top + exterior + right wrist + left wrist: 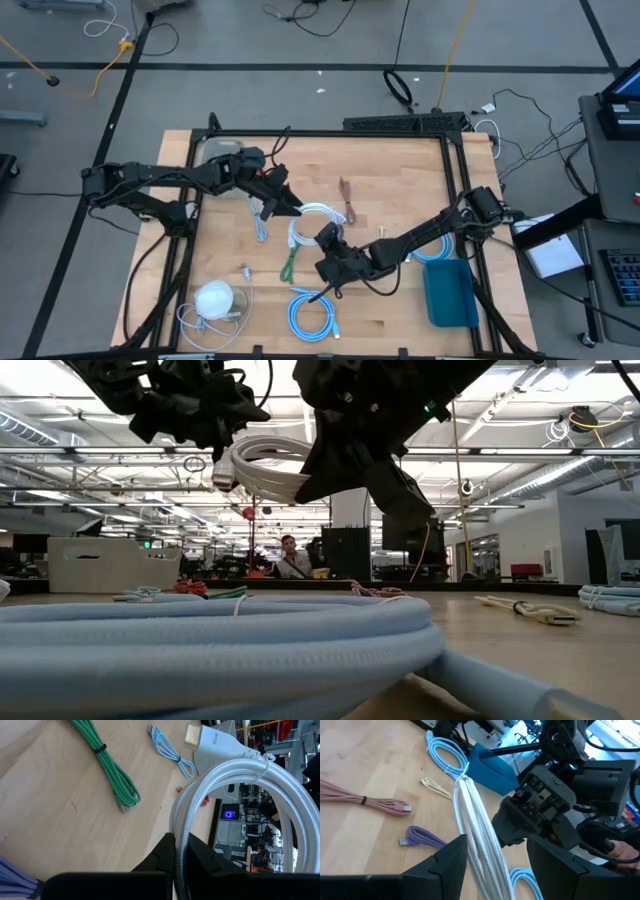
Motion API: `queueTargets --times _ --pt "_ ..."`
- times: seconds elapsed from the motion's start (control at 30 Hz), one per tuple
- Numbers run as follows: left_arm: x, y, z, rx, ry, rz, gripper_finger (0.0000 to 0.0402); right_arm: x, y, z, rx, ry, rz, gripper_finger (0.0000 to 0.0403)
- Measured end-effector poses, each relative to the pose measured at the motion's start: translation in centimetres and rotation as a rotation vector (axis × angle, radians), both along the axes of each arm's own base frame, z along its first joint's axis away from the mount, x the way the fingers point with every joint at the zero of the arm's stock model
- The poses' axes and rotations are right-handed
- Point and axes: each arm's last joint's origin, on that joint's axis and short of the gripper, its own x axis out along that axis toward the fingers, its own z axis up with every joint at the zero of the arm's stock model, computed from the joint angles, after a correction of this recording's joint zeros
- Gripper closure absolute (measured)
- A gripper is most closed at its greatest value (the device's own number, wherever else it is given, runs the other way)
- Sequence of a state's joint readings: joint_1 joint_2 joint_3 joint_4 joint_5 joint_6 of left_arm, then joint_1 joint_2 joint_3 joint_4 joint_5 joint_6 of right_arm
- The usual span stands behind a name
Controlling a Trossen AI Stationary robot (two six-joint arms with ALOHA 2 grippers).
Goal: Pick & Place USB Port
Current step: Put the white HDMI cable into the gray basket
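Observation:
A white coiled USB cable (270, 468) hangs in the air above the table's middle; it also shows in the high view (310, 222). My right gripper (180, 845) is shut on one end of the coil, and shows in the high view (326, 240). My left gripper (497, 855) is open at the coil's other end, and shows in the high view (283, 203). The coil's strands (477, 835) run between its two fingers, close beside one of them. I cannot tell whether that finger touches them. My right gripper pinches several strands of the white coil (181, 822) between its two fingers, at the end away from the white plug (212, 742). The fingers lie across the strands. The coil reaches out beyond the fingertips, lifted clear of the table (500, 630).
On the wooden table lie a green cable (287, 265), light blue coils (313, 312), a pink cable (347, 200), a purple cable (422, 839) and a beige cable (385, 232). A blue bin (450, 292) stands at the right edge and a white round object (214, 298) at the near left.

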State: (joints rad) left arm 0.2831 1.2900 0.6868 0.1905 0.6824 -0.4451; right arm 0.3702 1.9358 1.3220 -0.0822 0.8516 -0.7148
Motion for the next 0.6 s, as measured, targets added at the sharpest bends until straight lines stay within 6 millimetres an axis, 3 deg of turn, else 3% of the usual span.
queueTargets --times 0.37,0.6 --pt "-0.1 -0.1 -0.5 0.043 0.055 0.055 0.0192 0.0 -0.1 0.0 0.002 -0.008 -0.008 0.0391" --pt "-0.3 -0.1 -1.0 0.078 0.088 0.061 0.0231 0.1 -0.2 0.2 -0.011 -0.025 -0.033 0.0392"
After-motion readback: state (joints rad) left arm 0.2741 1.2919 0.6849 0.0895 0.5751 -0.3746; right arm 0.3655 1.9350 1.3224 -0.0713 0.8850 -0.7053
